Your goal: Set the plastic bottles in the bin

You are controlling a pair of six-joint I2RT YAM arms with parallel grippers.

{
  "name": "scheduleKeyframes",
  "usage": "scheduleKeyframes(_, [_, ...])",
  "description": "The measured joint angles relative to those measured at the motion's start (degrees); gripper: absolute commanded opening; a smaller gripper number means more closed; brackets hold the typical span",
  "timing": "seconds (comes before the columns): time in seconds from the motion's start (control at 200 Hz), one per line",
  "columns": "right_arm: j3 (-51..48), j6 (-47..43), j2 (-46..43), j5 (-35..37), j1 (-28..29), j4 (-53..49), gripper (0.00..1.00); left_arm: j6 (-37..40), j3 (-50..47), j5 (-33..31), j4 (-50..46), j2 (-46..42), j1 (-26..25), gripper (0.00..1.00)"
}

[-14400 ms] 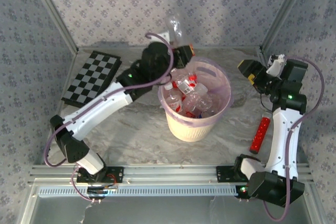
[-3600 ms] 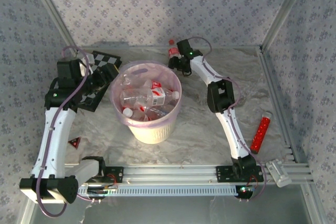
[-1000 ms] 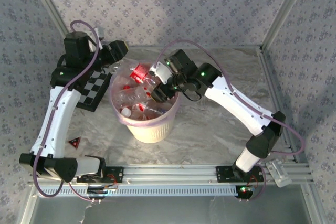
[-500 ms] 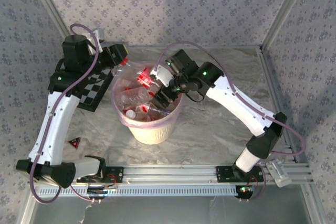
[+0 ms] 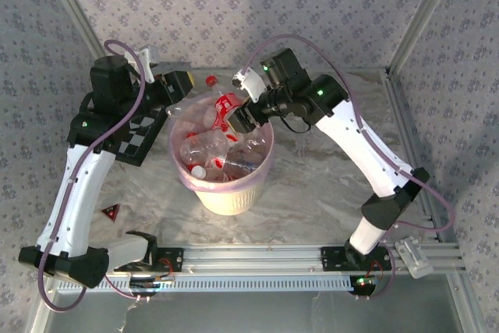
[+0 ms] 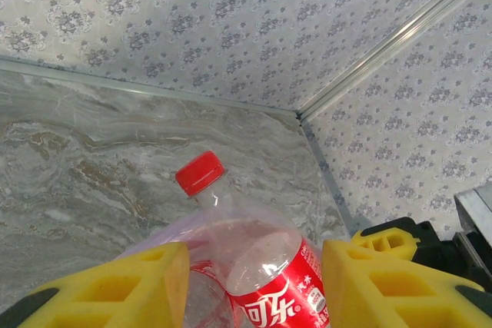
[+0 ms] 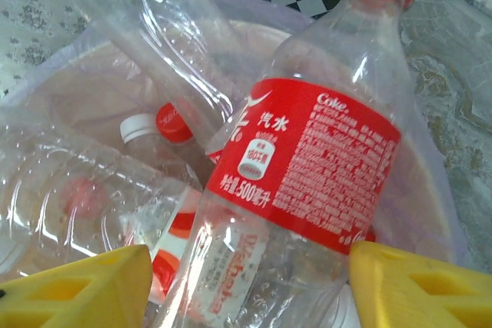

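Grey floral-papered walls (image 5: 234, 5); aluminium corner posts (image 5: 421, 13); evenly lit grey marble-look tabletop (image 5: 312, 185).

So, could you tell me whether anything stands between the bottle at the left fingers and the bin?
Nothing visible does. The red-capped bottle between the left fingers is already over the liner rim of the bin, whose mouth is uncovered.

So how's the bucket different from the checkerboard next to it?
The bin is round and stands tall; the chequered board is flat and lies down. The bin is cream with a pink liner bag; the board has black and white squares. The bin holds plastic bottles; the board's visible part carries none. Both sit side by side on the marbled table.
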Motion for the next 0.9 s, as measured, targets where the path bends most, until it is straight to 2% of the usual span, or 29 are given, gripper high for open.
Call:
scheduleKeyframes(0.115, [0.1,0.5,0.6,1.9,0.6,-0.5,0.60,0.0,0.0,0.1,-0.1,0.0,0.0,0.49])
scheduleKeyframes(0.235, [-0.1,0.8,0.5,3.1,1.2,-0.4,0.66,0.0,0.0,0.1,0.0,-0.1,0.0,0.49])
scheduleKeyframes(0.555, [-0.7,1.1,3.8,4.0,1.3,-1.5,0.70,0.2,-0.3,-0.7,-0.3,-0.9,0.0,0.50])
scheduleKeyframes(0.74, [-1.8,1.1,4.5,0.7,0.7,-1.2,0.63,0.4,0.0,-1.5,-0.6,-1.0,0.0,0.53])
scheduleKeyframes(0.9, [-6.4,1.5,1.7,-2.6,-1.1,3.9,0.49,0.3,2.0,-1.4,-1.2,-0.9,0.0,0.57])
